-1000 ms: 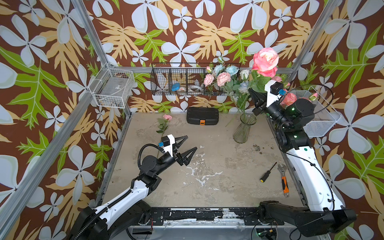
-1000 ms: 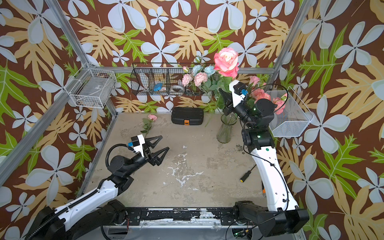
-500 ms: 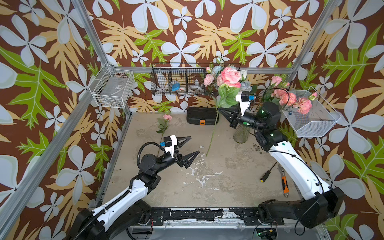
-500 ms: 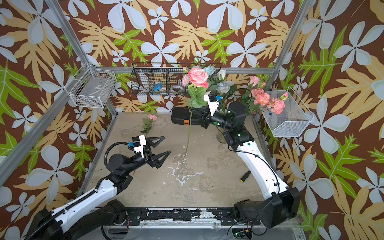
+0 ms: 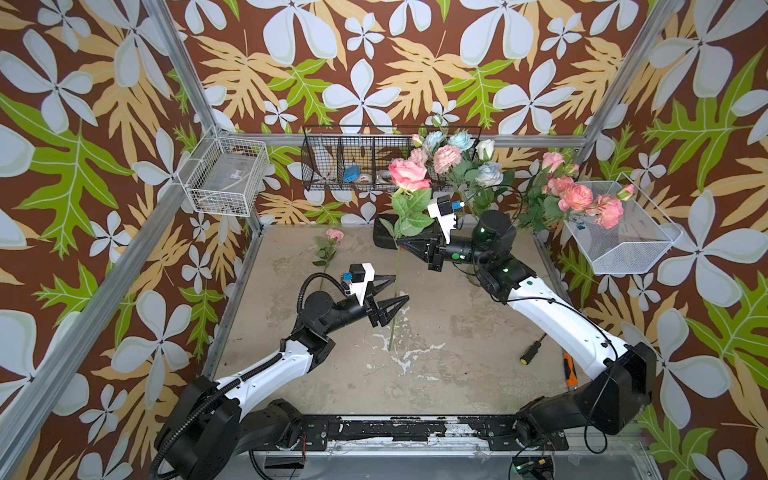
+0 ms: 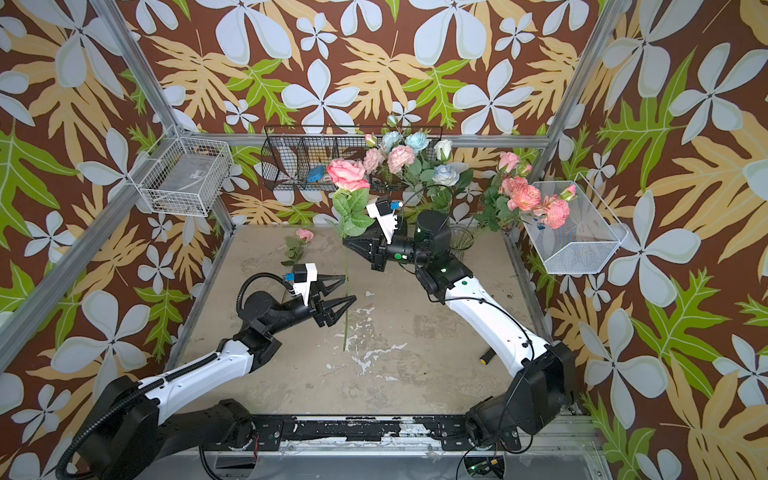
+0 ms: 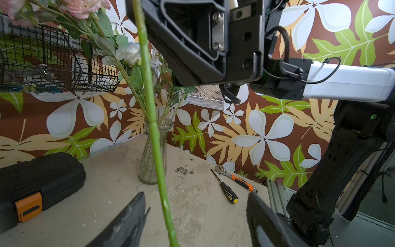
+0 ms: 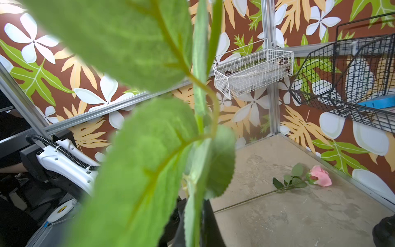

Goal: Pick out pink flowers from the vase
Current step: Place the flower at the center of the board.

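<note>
Grip status: the right gripper [image 5: 402, 242] is closed tight on the stem of the long-stemmed pink rose [image 5: 408, 174], just below the leaves. You can confirm this in both top views. In the right wrist view the rose's leaves [image 8: 149, 149] fill most of the frame. The rose hangs nearly upright over the middle of the table [image 5: 457, 374], clear of the vase [image 7: 145, 169]. You cannot tell whether the stem's lower end touches the table.

The left gripper [image 5: 400, 287] is lower down the same stem, with its jaws apart and one on each side of it. In the left wrist view, the stem [image 7: 159, 171] runs between the two fingers [image 7: 128, 222] with a gap on each side. This gripper has hold of nothing.

Locate the vase at the back right of the table, behind the right arm. It stands upright and holds pink carnations [image 5: 446, 158] together with pale blue roses [image 5: 461, 140].

A small pink rose [image 5: 334, 235] lies flat at the back left of the table, well apart from the vase. More pink flowers [image 5: 577, 197] rest in the white mesh basket [image 5: 623, 249] on the right wall.

A black case [image 7: 38, 177] sits near the vase. A screwdriver [image 7: 226, 190] and a wrench [image 7: 237, 178] lie side by side by the right edge.
</note>
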